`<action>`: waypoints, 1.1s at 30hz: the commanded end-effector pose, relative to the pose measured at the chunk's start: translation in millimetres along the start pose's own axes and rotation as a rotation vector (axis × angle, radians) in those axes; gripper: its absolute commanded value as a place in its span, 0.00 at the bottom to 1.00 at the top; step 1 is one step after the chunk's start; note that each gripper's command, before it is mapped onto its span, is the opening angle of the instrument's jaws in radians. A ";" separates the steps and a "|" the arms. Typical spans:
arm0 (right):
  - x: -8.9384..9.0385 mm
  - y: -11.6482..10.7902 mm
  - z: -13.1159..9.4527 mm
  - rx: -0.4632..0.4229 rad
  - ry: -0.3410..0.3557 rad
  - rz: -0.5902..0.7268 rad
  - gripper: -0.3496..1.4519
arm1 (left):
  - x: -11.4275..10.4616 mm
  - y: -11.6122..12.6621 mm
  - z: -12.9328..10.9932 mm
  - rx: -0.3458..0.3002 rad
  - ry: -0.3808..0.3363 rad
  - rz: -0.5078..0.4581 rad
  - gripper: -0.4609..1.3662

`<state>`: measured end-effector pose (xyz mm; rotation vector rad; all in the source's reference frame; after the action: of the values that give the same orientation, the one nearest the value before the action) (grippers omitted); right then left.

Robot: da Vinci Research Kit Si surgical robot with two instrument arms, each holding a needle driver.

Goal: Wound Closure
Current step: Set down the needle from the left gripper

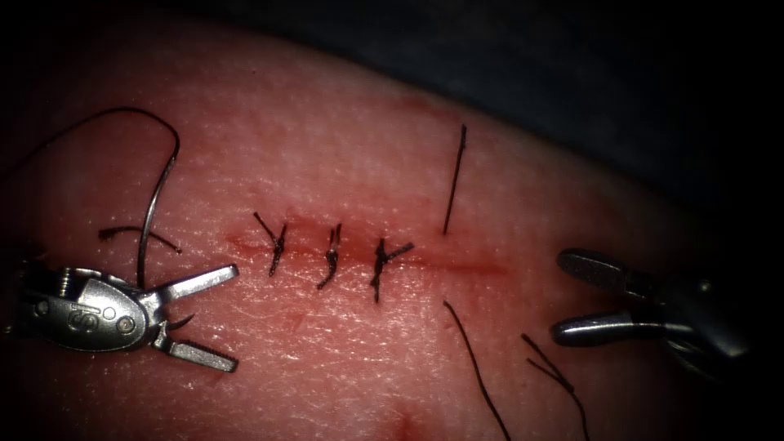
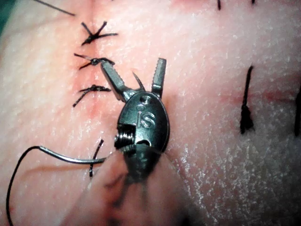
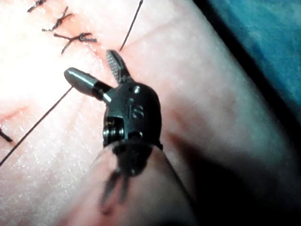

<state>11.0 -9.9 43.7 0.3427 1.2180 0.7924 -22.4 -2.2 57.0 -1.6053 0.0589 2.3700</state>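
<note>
Left tool: low over the tissue, jaws wide apart, needle lodged across their base.
Right tool: level, jaws parted, empty.

Endoscope light is pooling on the middle of the tissue and fading to black toward its edges and the far background; glare is washing out the tissue in both wrist views; the near shafts there are lying out of focus; metal jaws are glinting.
</note>
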 end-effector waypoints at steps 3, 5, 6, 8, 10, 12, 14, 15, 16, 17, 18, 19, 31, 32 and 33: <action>0.1 -0.1 -0.1 0.004 0.000 0.000 0.85 | 0.0 0.0 0.2 -0.002 -0.001 0.000 0.54; 0.2 -0.1 -0.1 0.004 0.000 0.001 0.84 | 0.1 0.0 0.3 -0.001 -0.001 0.000 0.54; 0.2 -0.1 -0.1 0.004 0.000 0.002 0.85 | 0.1 0.0 0.4 0.000 -0.002 0.000 0.55; 0.3 -0.1 -0.1 0.004 -0.001 0.002 0.85 | 0.2 0.0 0.5 0.002 -0.002 -0.001 0.56; 0.3 -0.1 -0.1 0.004 -0.001 0.002 0.85 | 0.2 -0.2 0.7 0.003 -0.003 -0.002 0.56; 0.3 -0.1 -0.1 0.004 -0.001 0.002 0.85 | 0.3 -0.3 0.7 0.003 -0.003 0.003 0.58; 0.3 -0.2 -0.1 0.005 -0.001 0.002 0.85 | 0.3 -0.5 0.7 0.002 -0.003 0.002 0.61; 0.3 -0.2 -0.1 0.005 -0.001 0.002 0.84 | 0.2 -0.6 0.7 0.002 -0.004 0.008 0.63; 0.3 -0.2 -0.1 0.005 -0.001 0.002 0.85 | 0.2 -0.6 0.7 0.002 -0.004 0.008 0.64; 0.3 -0.2 -0.1 0.004 -0.001 0.002 0.85 | 0.2 -0.8 0.7 0.002 -0.004 0.014 0.65; 0.3 -0.1 -0.1 0.004 -0.001 0.003 0.85 | 0.2 -0.8 0.7 0.002 -0.004 0.014 0.66; 0.4 -0.1 -0.1 0.004 -0.001 0.003 0.85 | 0.2 -1.1 0.7 0.001 -0.004 0.014 0.64; 0.6 0.0 -0.1 0.004 -0.001 0.005 0.85 | 1.6 -4.5 0.4 -0.009 -0.008 0.046 0.72; 0.6 0.0 -0.1 0.004 -0.001 0.005 0.85 | 1.7 -4.8 0.4 -0.010 -0.008 0.050 0.73; 0.6 0.0 -0.1 0.004 -0.001 0.005 0.85 | 1.8 -5.1 0.4 -0.010 -0.009 0.054 0.73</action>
<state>11.0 -9.5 43.2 0.3463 1.2165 0.7964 -22.0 3.4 56.2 -1.6203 0.0836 2.4225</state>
